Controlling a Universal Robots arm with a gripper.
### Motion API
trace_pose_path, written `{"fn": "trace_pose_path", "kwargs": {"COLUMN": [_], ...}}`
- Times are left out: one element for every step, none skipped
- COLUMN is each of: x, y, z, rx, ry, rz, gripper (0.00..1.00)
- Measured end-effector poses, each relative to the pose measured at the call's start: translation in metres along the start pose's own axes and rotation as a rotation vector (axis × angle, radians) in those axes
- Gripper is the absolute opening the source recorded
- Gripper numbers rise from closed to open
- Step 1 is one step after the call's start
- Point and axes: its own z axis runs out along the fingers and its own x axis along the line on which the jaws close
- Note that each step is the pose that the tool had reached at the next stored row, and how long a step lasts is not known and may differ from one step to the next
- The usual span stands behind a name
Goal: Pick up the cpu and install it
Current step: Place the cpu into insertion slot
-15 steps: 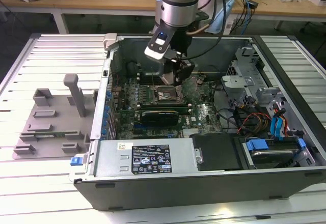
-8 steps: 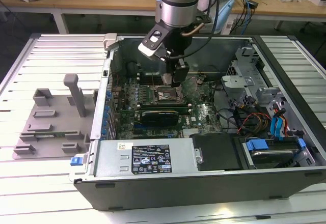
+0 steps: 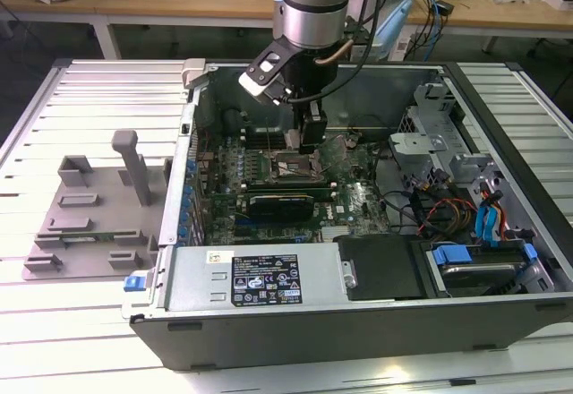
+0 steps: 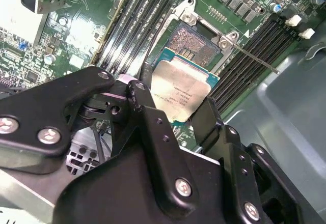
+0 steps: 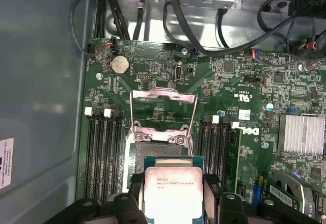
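Note:
The cpu (image 5: pixel 173 188) (image 4: pixel 179 92), a flat square chip with a silver metal top and a green rim, is clamped between two black fingers (image 5: pixel 133 184) (image 4: pixel 144 84). My gripper (image 3: pixel 310 143) (image 4: pixel 178 102) (image 5: pixel 173 196) is shut on it inside the open computer case (image 3: pixel 214 211). The chip hangs just above the open socket (image 4: pixel 196 43) (image 5: pixel 133 155) (image 3: pixel 291 168) on the green motherboard and partly overlaps it in both wrist views. The socket's metal load frame (image 5: pixel 163 102) is flipped up, and the contact field shows bare beyond the chip's edge.
Black memory slots (image 5: pixel 104 152) (image 5: pixel 216 147) flank the socket on both sides. A finned heatsink (image 5: pixel 301 135) and bundled cables (image 5: pixel 168 20) lie nearby. At the exterior view's left stands a grey fixture plate (image 3: pixel 89 219) with upright posts. Drive bays and blue-tabbed cables (image 3: pixel 488 219) fill the case's right side.

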Motion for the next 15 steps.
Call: {"fn": "trace_pose_path", "kwargs": {"x": [0.0000,0.0000,0.0000,0.0000,0.0000,0.0000,0.0000,0.0000,0.0000,0.0000,0.0001,0.0001,0.0001,0.0001,0.0001], "y": [0.0000,0.0000,0.0000,0.0000,0.0000,-0.0001,-0.0001,-0.0005,-0.0007,-0.0008,-0.0011,-0.0012,-0.0013,-0.0017,-0.0020], "z": [0.0000,0.0002,0.0007,0.0013,0.0017,0.0020,0.0028,0.0035,0.0043,0.0052,0.0083,0.0093,0.0108,0.0125,0.0149], "rx": [0.0000,-0.0001,-0.0002,0.0000,0.0000,0.0000,-0.0002,-0.0001,-0.0002,-0.0001,-0.0003,-0.0003,-0.0003,-0.0003,-0.0003], "ry": [0.0000,0.0001,0.0003,0.0000,-0.0001,0.0000,0.0002,0.0000,0.0000,-0.0001,0.0000,0.0000,0.0000,-0.0001,-0.0001], "rz": [0.000,0.000,0.001,0.002,0.002,0.003,0.003,0.003,0.003,0.003,0.003,0.003,0.003,0.003,0.003], "gripper": [0.55,0.55,0.55,0.55,0.55,0.55,0.55,0.55,0.55,0.55,0.55,0.55,0.55,0.55,0.55]}}
